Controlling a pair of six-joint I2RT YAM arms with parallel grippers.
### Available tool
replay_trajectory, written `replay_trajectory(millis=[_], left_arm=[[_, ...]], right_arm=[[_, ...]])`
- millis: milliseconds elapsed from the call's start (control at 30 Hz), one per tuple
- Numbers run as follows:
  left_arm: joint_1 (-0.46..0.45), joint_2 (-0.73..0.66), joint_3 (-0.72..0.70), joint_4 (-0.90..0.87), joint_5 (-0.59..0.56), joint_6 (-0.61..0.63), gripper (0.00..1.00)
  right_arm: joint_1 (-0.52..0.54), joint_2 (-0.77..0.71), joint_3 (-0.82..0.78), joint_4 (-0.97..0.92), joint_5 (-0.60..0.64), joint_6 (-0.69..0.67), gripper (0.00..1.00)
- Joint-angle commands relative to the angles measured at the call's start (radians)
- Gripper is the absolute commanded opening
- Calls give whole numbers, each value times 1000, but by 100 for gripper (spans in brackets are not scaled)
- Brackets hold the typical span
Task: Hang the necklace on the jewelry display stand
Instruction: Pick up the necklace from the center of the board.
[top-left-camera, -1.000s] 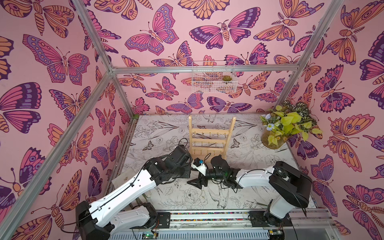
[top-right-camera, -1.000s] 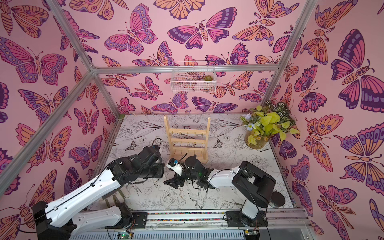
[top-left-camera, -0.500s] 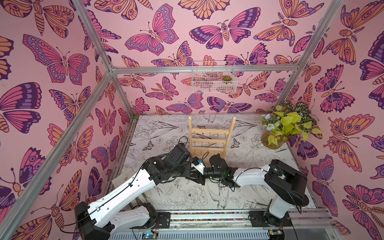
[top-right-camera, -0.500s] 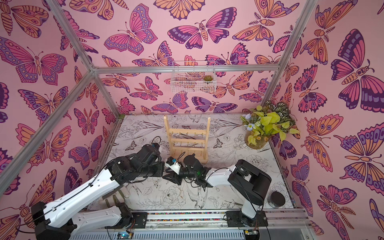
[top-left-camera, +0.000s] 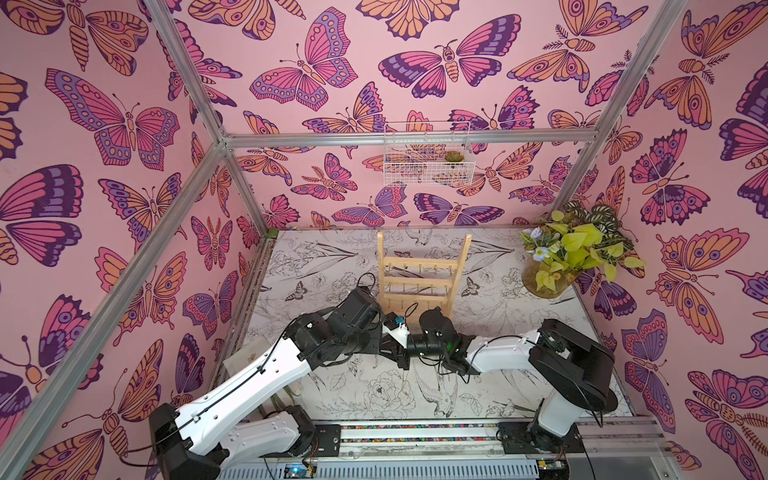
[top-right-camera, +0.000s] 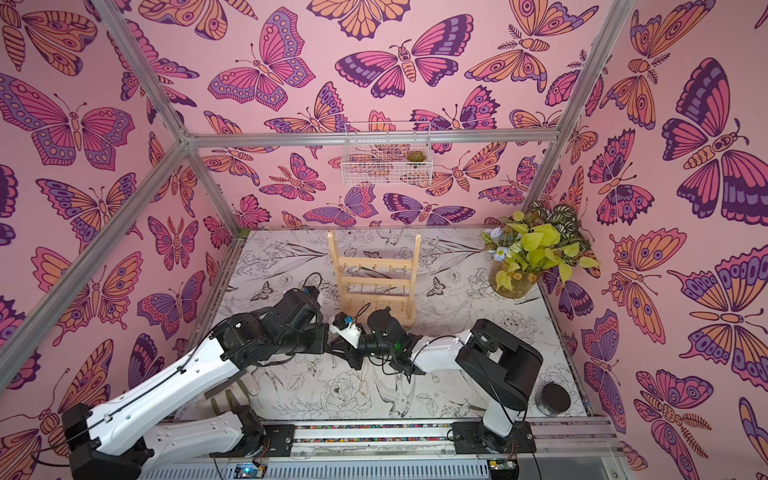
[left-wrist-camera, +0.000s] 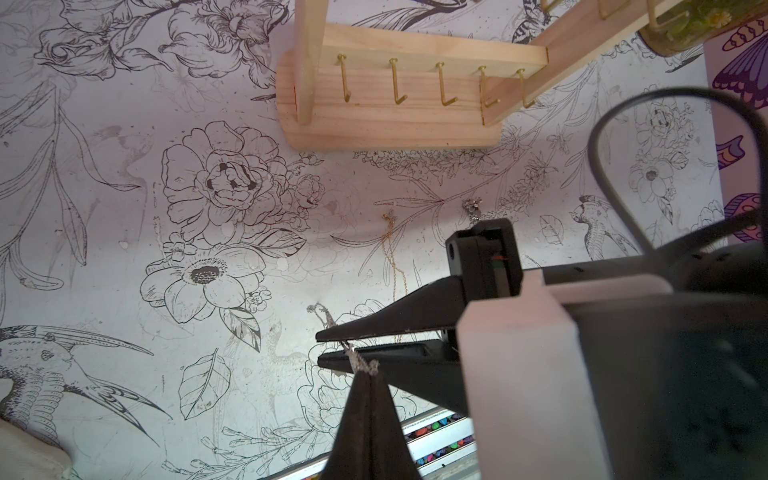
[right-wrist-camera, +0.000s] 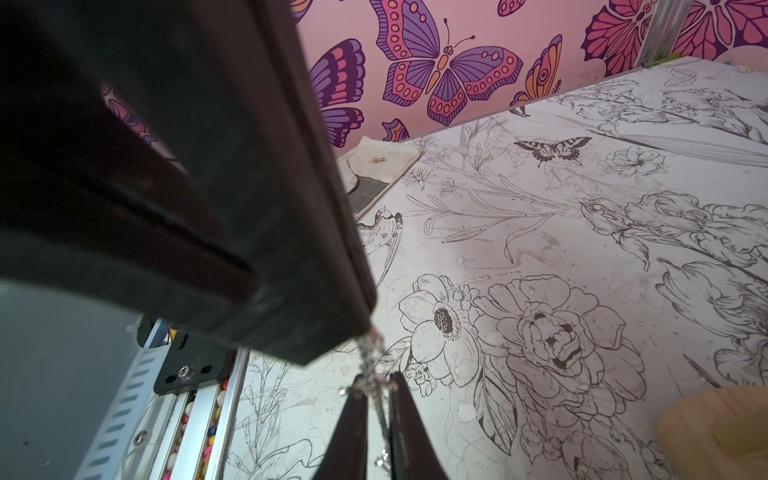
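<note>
The wrist views catch what both top views miss: the necklace (right-wrist-camera: 371, 353), a thread-thin glinting chain, held above the flower-printed table (left-wrist-camera: 124, 232). The left gripper (left-wrist-camera: 365, 372) is clamped shut on it; the right gripper (right-wrist-camera: 377, 384) is closing around the same strand just beside. From above they meet tip to tip before the jewelry display stand (top-left-camera: 420, 263), pale smooth wood with slim gold hooks (left-wrist-camera: 395, 81).

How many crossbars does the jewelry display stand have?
3 on the jewelry display stand: top crossbar, middle crossbar, bottom crossbar nearest the base. None seems hidden.
</note>
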Motion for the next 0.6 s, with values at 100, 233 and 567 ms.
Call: replay_trajectory(millis=[100,233,567], left_arm=[[19,5,8,-27,-6,12,0],[37,26,6,-25,10,10,0],[139,33,66,-22,67,90,48]], right_arm=[[8,-9,27,-15,-27,44,4],[10,-35,50,-66,-38,133,3],[1,-139,137,-271,-113,333,2]])
